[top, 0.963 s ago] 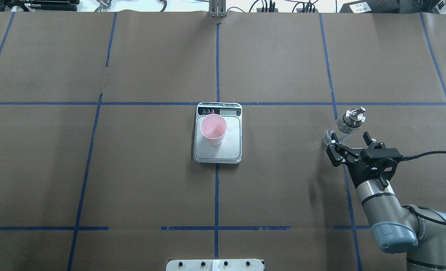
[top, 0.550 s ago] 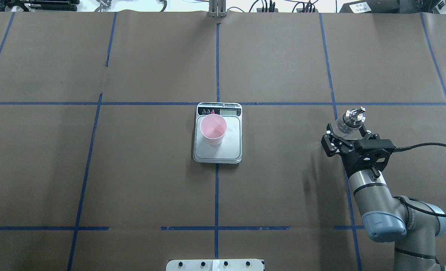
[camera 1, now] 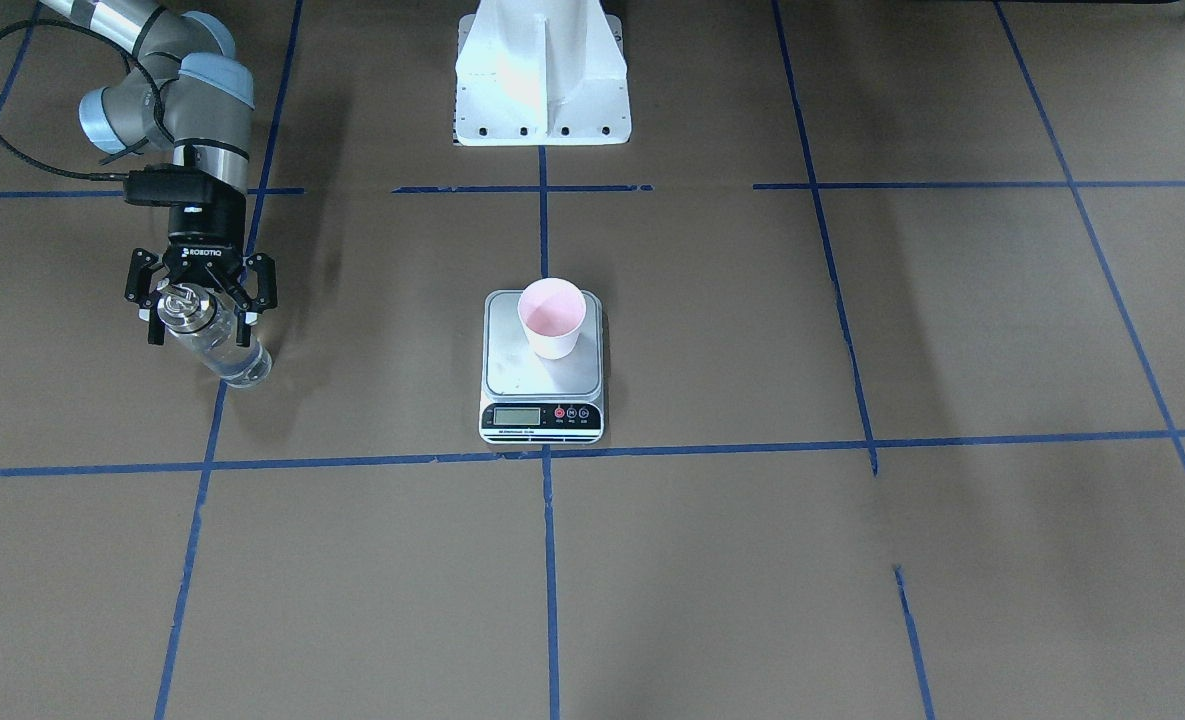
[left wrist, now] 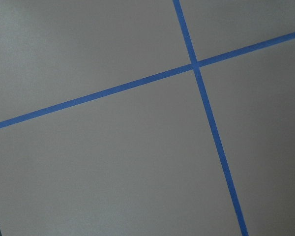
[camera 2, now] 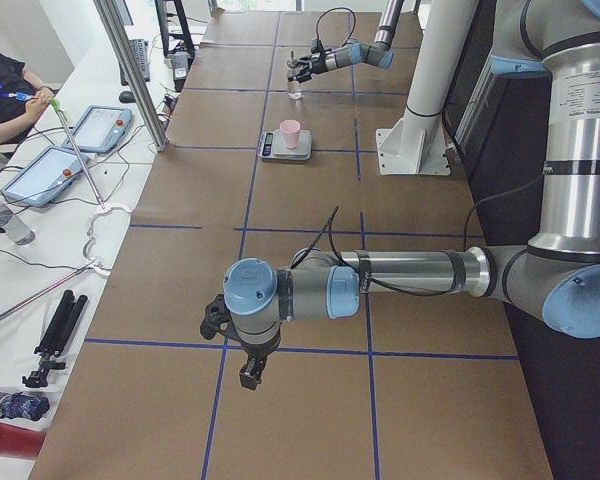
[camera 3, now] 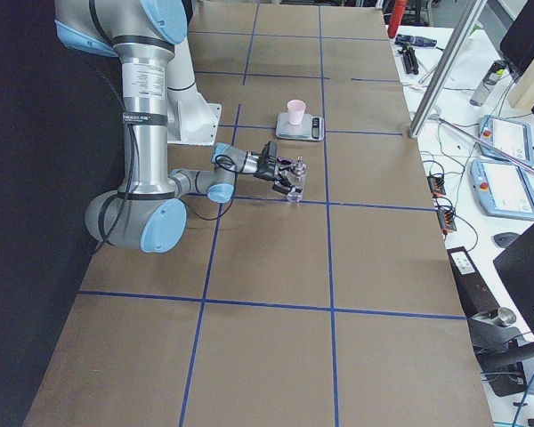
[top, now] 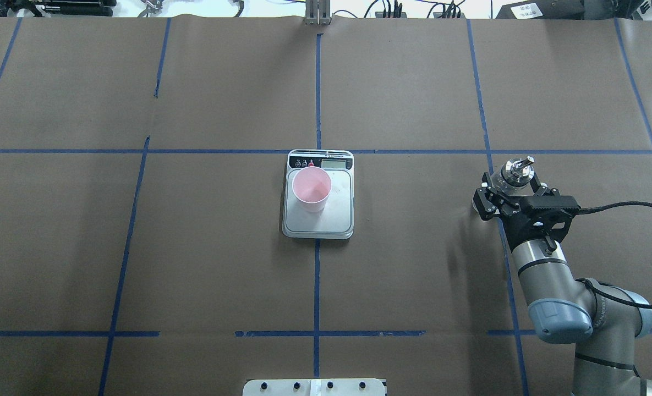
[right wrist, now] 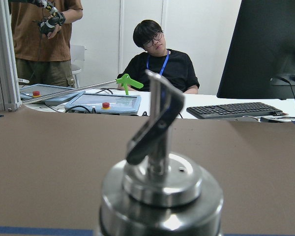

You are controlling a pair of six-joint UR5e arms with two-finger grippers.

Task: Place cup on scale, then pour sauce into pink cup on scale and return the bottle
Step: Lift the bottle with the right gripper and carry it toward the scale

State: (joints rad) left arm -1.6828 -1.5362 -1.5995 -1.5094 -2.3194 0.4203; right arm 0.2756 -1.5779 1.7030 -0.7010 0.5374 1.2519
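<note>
The pink cup [top: 311,188] stands upright on the silver scale [top: 334,220] at the table's middle; both also show in the front view, the cup [camera 1: 551,318] on the scale [camera 1: 512,365]. The clear glass bottle [camera 1: 227,355] with a metal cap and spout [top: 516,170] stands upright at the table's right. My right gripper [top: 514,193] is open, one finger on each side of the bottle, just below its cap. The right wrist view shows the cap [right wrist: 160,184] close up. My left gripper [camera 2: 242,358] shows only in the exterior left view, well above the table; it is open.
The white robot base [camera 1: 542,70] stands on the near side of the scale. Blue tape lines [top: 317,93] grid the brown table cover. Operators [right wrist: 160,54] and tablets sit beyond the table's far edge. The left wrist view shows only table cover and tape [left wrist: 201,98].
My right gripper has moved forward from just short of the bottle to straddle it, staying open. The bottle, cup and scale have not moved.
</note>
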